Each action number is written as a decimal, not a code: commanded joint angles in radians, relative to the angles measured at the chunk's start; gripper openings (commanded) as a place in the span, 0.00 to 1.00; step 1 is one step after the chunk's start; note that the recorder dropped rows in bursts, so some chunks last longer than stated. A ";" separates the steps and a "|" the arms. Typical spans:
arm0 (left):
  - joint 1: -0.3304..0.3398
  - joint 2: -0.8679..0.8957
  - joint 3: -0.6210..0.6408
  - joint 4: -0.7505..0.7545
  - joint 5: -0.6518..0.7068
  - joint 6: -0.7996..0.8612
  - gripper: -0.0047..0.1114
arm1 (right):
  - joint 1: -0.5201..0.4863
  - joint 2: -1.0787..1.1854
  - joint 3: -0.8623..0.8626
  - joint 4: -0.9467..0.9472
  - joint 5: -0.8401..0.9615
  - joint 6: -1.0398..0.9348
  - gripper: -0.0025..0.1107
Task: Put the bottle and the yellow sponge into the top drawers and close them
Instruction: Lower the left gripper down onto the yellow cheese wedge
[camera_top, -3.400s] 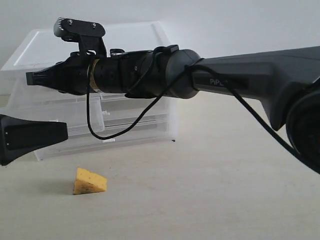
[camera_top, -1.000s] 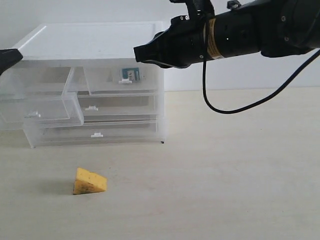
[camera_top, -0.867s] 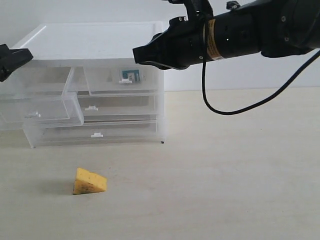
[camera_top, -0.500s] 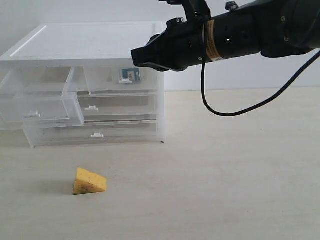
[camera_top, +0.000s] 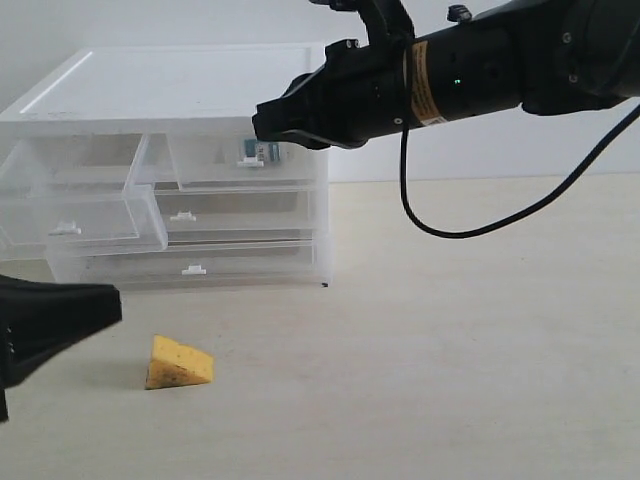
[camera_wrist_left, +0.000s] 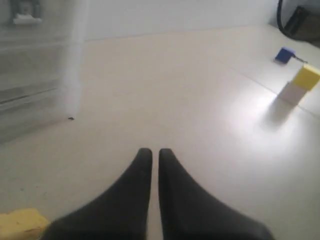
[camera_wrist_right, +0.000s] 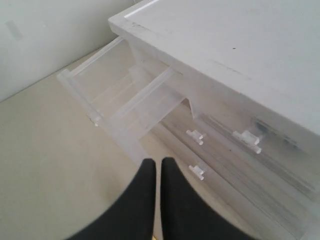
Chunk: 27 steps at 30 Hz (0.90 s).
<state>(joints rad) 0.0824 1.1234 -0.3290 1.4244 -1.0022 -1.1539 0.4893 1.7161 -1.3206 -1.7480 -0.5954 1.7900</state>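
Beige tabletop (camera_top: 480, 380), white wall (camera_top: 40, 30), blue block (camera_wrist_left: 284, 54), yellow block (camera_wrist_left: 306, 77)

Cabinet (camera_top: 180, 80) is presenting as smooth translucent plastic under an opaque white, matt top. Top drawers (camera_top: 110, 215) are showing clear, faintly glossy plastic walls with small white plastic tabs. Yellow sponge (camera_top: 180, 363) is showing a porous, matt foam body with a speckled side. Bench (camera_top: 450, 350) is reading as pale, smooth and mostly matt, glaring softly in the left wrist view. Left tool (camera_wrist_left: 151, 155) and right tool (camera_wrist_right: 157, 164) are showing matt black fingers. Cable (camera_top: 480, 215) is showing a smooth black sheath.
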 joint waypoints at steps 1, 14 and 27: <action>-0.132 0.042 0.013 -0.100 0.032 0.176 0.29 | -0.004 -0.010 0.007 0.004 -0.024 0.011 0.02; -0.397 0.236 -0.096 -0.445 0.391 0.812 0.59 | -0.004 -0.010 0.007 0.004 -0.063 0.018 0.02; -0.633 0.434 -0.313 -0.193 0.977 0.698 0.59 | -0.004 -0.010 0.007 0.004 -0.119 0.020 0.02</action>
<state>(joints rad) -0.5146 1.5365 -0.6160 1.2129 -0.1659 -0.4431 0.4893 1.7161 -1.3206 -1.7478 -0.7062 1.8103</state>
